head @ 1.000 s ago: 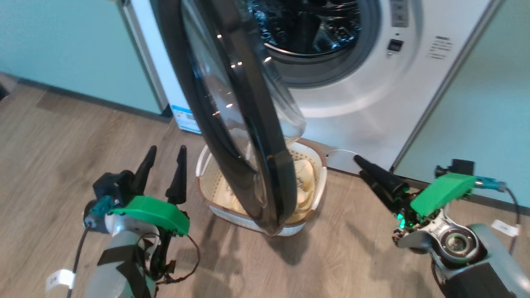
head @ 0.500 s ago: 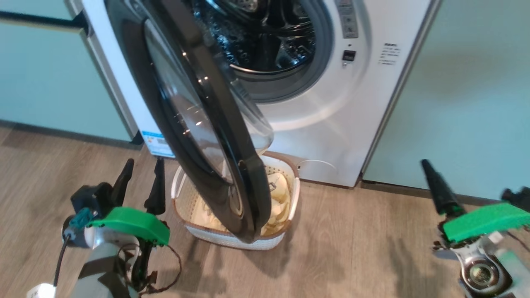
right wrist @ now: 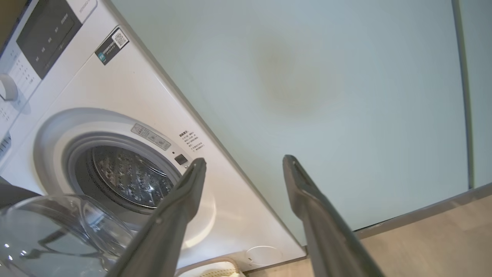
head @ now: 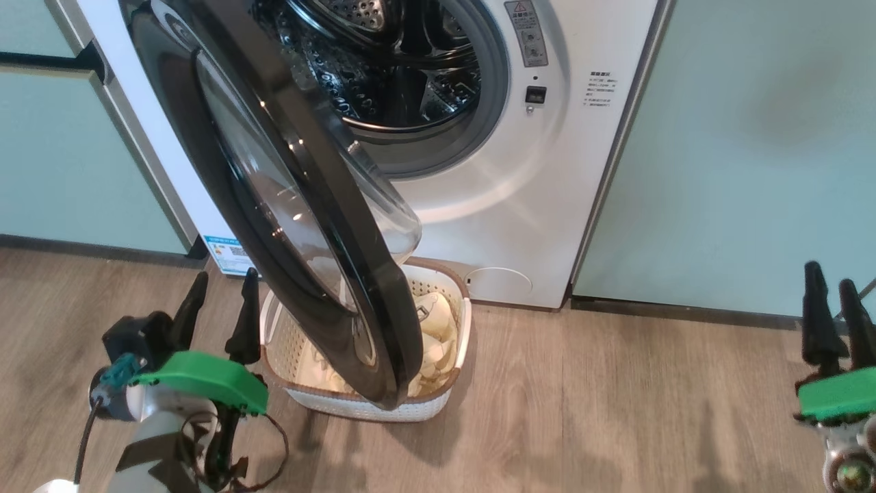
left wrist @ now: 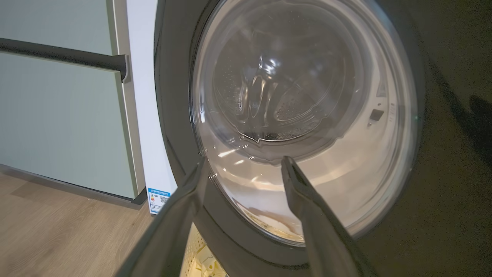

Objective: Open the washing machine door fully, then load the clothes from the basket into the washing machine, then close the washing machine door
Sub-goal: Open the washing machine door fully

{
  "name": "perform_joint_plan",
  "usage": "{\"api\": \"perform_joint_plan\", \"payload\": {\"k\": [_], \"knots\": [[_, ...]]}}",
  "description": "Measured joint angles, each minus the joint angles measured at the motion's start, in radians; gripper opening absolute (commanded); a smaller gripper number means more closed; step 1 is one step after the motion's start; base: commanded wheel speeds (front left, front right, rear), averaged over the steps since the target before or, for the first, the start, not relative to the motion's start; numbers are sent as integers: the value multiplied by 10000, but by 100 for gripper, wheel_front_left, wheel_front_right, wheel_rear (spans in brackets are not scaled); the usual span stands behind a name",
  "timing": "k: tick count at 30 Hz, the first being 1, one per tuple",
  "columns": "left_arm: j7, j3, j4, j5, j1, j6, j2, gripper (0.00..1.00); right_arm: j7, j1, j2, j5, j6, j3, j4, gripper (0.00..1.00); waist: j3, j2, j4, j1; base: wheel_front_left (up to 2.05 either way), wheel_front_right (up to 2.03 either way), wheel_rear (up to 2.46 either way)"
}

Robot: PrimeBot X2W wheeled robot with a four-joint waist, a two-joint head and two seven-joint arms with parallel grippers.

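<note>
The washing machine [head: 520, 205] stands between green cabinets [head: 739, 171]; its door [head: 274, 205] hangs half open over the basket [head: 342, 407] on the floor [head: 616, 411]; the clothes [head: 438, 329] lie inside the basket; the left gripper [head: 226, 281] is just beside the basket, jaws spread; the right gripper [head: 829, 277] is well apart, jaws spread too.

The right hand [head: 829, 272] is swinging away from the basket [head: 438, 404] to the frame's lower right edge, fingers [head: 816, 322] turning upright; the camera is shifting, showing more of the washing machine [head: 547, 205].
</note>
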Motion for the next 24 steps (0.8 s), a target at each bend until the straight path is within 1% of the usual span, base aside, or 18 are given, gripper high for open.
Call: {"api": "perform_joint_plan", "payload": {"k": [4, 8, 11, 14, 19, 24], "knots": [[0, 2, 0, -71, 1, 0, 12, 100, 0, 493, 391, -1751, 0, -834, -453, 100, -53, 0, -55, 0, 0, 0, 0], [0, 8, 12, -73, 1, 0, 59, 100, 0, 883, 834, -3001, 0, -1576, -828, 100, -95, 0, -50, 0, 0, 0, 0], [0, 21, 29, -77, 2, 0, 88, 100, 0, 1251, 1062, -3860, 0, -1831, -945, 100, -112, 0, -55, 0, 0, 0, 0], [0, 23, 75, -174, 2, 0, 113, 100, 0, 1566, 1289, -4428, 0, -1973, -980, 100, -123, 0, -62, 0, 0, 0, 0], [0, 23, 121, -174, 7, 0, 123, 100, 0, 1938, 1465, -5227, 0, -2119, -1039, 100, -151, 0, -80, 0, 0, 0, 0], [0, 23, 171, -176, 67, 0, 130, 100, 0, 2141, 1524, -5476, 0, -2146, -1035, 100, -146, 0, -115, 0, 0, 0, 0]]}}
